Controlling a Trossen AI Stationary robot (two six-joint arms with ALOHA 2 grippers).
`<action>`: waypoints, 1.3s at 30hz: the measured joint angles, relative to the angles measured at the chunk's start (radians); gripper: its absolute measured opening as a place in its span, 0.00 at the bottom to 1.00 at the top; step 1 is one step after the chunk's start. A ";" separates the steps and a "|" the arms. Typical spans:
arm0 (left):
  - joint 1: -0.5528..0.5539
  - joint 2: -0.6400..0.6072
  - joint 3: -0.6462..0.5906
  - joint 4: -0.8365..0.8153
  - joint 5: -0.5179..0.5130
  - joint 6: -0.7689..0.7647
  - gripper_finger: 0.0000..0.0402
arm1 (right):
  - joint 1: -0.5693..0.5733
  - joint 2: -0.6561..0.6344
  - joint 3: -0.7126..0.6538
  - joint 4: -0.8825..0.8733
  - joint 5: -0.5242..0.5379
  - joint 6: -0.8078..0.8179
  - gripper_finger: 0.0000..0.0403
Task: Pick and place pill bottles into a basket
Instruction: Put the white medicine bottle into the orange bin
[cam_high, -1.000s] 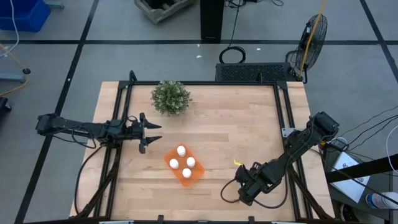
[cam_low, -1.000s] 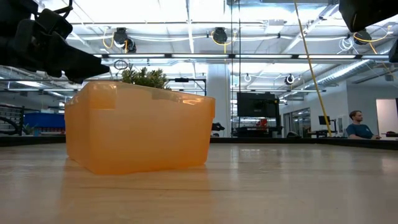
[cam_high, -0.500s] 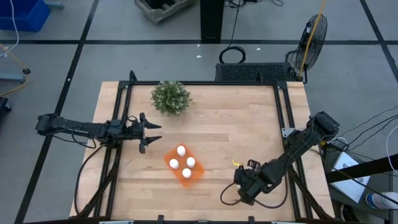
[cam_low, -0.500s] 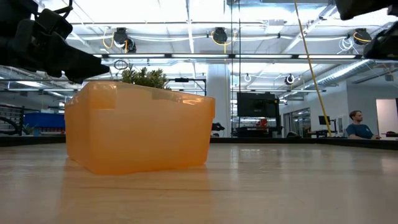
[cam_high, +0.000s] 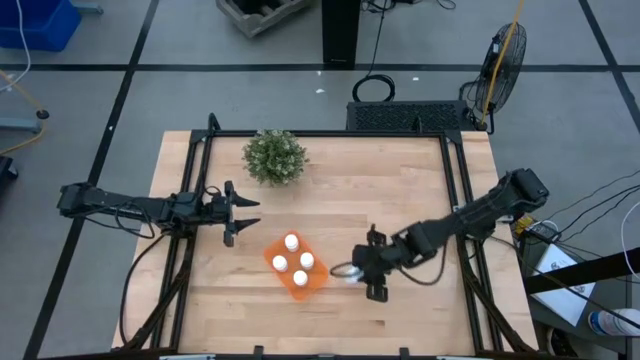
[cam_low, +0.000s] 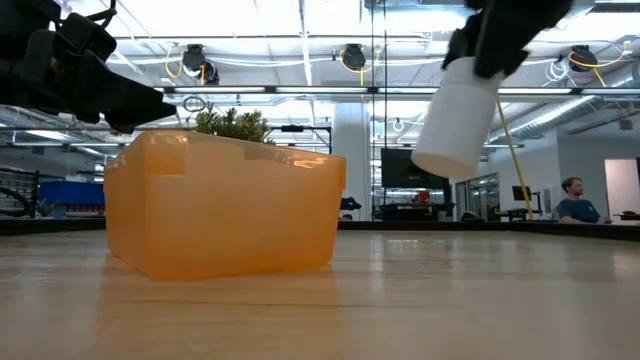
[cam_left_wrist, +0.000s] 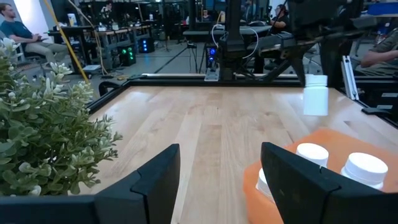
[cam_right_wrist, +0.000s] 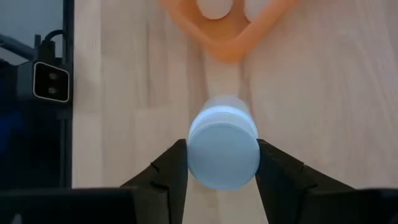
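Note:
The orange basket (cam_high: 297, 268) stands on the table's middle near part, with several white pill bottles upright in it (cam_high: 291, 241). My right gripper (cam_high: 362, 276) is just right of the basket, above the table, shut on one more white bottle (cam_high: 346, 272). That bottle also shows in the low view (cam_low: 458, 118) and in the left wrist view (cam_left_wrist: 315, 94). My left gripper (cam_high: 245, 213) is open and empty, left of the basket and above the table. My right gripper (cam_right_wrist: 222, 144) pinches the bottle's upper end (cam_right_wrist: 199, 155) between its two fingers, one on each side. The fingers point down from above. The bottle hangs below them, slightly tilted, its lower end (cam_low: 445, 160) clear of the table.
A round green plant (cam_high: 274, 157) stands at the table's far left part, and shows close by in the left wrist view (cam_left_wrist: 43, 130). Black rails run along the table's left and right sides. A person (cam_low: 572, 205) sits in the room behind.
My right gripper has swung from the table's near right part toward the left, to just right of the basket, its arm stretching out. The white bottle in its fingers has come into the low view, lifted clear of the table.

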 joint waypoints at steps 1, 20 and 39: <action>0.000 0.000 0.000 0.000 0.000 0.001 0.57 | -0.019 0.000 0.000 0.002 -0.020 -0.020 0.34; 0.000 0.000 0.000 -0.001 0.000 0.019 0.57 | -0.150 0.017 0.131 0.050 -0.027 -0.348 0.34; 0.000 0.000 0.000 0.002 0.000 0.018 0.57 | -0.153 0.307 0.392 -0.041 -0.185 -0.506 0.34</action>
